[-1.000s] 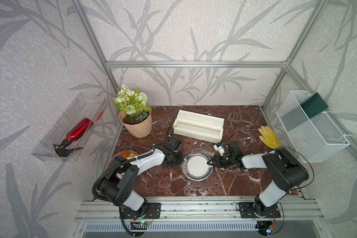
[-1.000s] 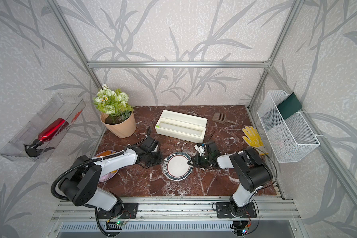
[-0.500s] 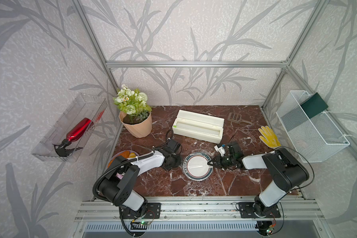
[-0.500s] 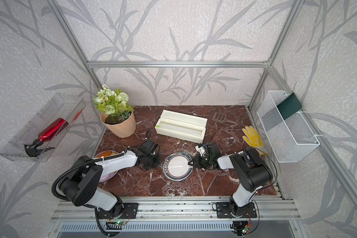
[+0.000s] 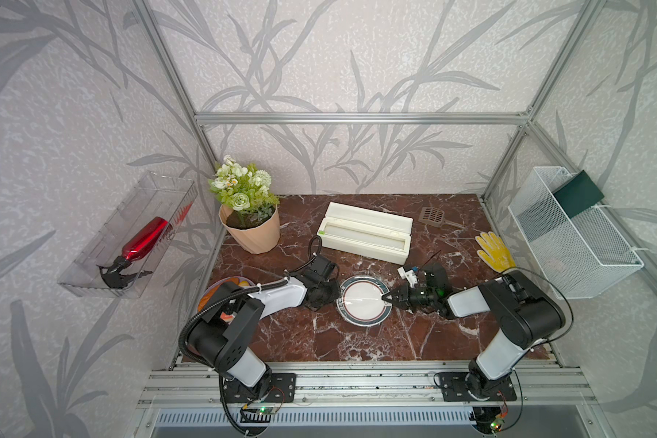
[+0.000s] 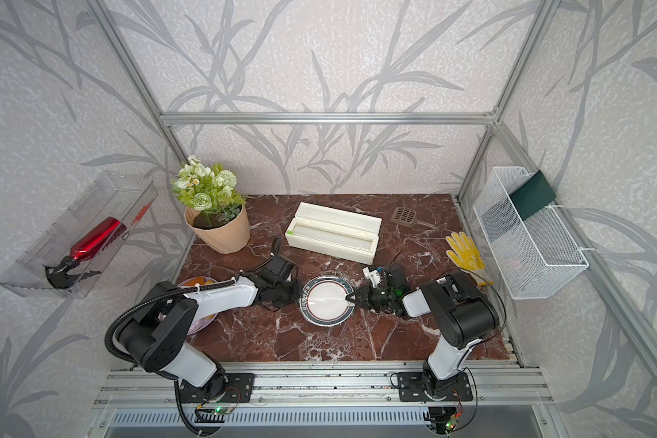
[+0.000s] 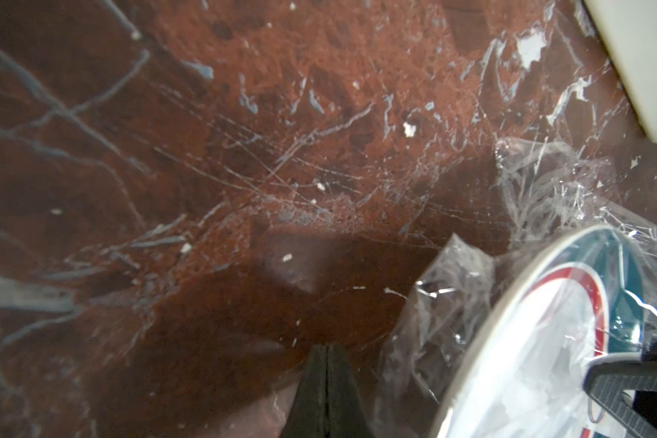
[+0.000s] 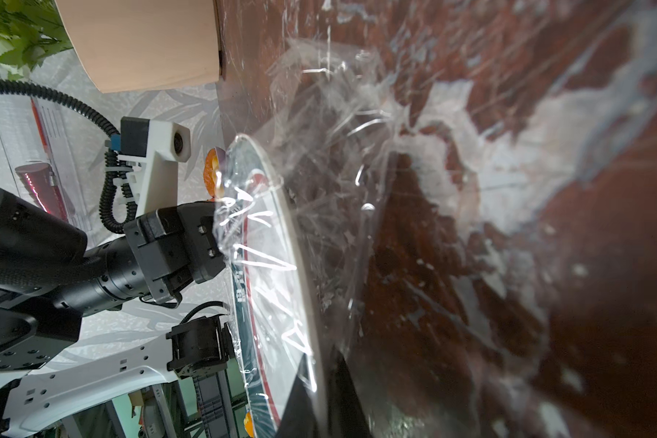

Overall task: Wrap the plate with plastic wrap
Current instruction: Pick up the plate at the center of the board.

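Left gripper [image 7: 327,352], a pair of matte black tapered fingers, is pressed tip to tip, its point down at the glossy red-brown, white-veined marble tabletop [image 5: 319,341]. Whether a shred of film is caught between the tips cannot be told. Just beside it lies the round white plate with a dark green rim band and a thin red inner ring [image 5: 357,309], set between the two arms and in front of the long cream-white dispenser box [image 5: 365,237]. The thin transparent plastic wrap [image 7: 444,303] is drawn over the plate's smooth face in creases with sharp white glints. It bunches into crumpled folds past the rim and spreads flat onto the marble around it. The right gripper [image 5: 384,298], also black and wedge-shaped, is clamped on the plate at its right rim through the film: in the right wrist view the pale rim edge runs between its two fingers. Compared with a second ago, the left fingers have drawn fully together and that arm has barely shifted, while the box sits where it was, the right arm has turned and the plate has shifted slightly toward the back.
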`<state>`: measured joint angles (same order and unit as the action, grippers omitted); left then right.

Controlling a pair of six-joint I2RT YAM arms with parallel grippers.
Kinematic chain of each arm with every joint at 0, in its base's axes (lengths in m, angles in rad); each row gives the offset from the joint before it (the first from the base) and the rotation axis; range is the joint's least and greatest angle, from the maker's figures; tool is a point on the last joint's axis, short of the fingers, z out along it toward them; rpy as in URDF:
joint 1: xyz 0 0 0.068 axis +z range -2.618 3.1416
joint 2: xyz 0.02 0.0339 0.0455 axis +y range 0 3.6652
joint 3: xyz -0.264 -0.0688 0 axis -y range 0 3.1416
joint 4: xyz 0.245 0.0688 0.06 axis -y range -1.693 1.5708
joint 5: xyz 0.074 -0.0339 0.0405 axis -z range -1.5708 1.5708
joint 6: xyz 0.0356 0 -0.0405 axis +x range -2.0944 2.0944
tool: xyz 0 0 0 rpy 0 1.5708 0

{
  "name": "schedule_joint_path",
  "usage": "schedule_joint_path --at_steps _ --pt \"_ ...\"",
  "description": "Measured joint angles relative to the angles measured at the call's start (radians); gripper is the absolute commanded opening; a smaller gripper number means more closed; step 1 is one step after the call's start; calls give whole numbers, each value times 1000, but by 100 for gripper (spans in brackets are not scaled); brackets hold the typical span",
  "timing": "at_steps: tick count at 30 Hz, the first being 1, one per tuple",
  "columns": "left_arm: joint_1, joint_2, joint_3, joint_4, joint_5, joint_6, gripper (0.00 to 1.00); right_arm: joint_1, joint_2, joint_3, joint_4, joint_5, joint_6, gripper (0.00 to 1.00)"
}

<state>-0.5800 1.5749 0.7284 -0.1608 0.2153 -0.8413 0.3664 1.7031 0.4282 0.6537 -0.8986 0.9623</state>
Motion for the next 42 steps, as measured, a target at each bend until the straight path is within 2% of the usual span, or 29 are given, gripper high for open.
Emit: schedule_joint_path --at_steps 2,5,13,17,23,29,42 --pt "-2 -15 -12 -1 -1 -6 11 -3 -1 0 10 -2 10 1" --pt "-1 -60 -26 -63 -18 -18 18 -13 -35 2 -17 -8 -4 1" --pt "55 -294 -18 -312 -106 1 21 -21 -223 71 -304 40 -174 1" --pt "56 -391 27 -352 -74 11 21 -21 -246 80 -381 58 -221 1" --pt "51 -431 39 -257 80 -49 28 -21 -254 80 -450 66 -243 1" --pt "45 -353 -30 -85 208 -145 29 -20 -272 80 -458 68 -246 1" --pt "42 -293 -67 36 266 -190 26 -18 -296 80 -468 64 -235 1"
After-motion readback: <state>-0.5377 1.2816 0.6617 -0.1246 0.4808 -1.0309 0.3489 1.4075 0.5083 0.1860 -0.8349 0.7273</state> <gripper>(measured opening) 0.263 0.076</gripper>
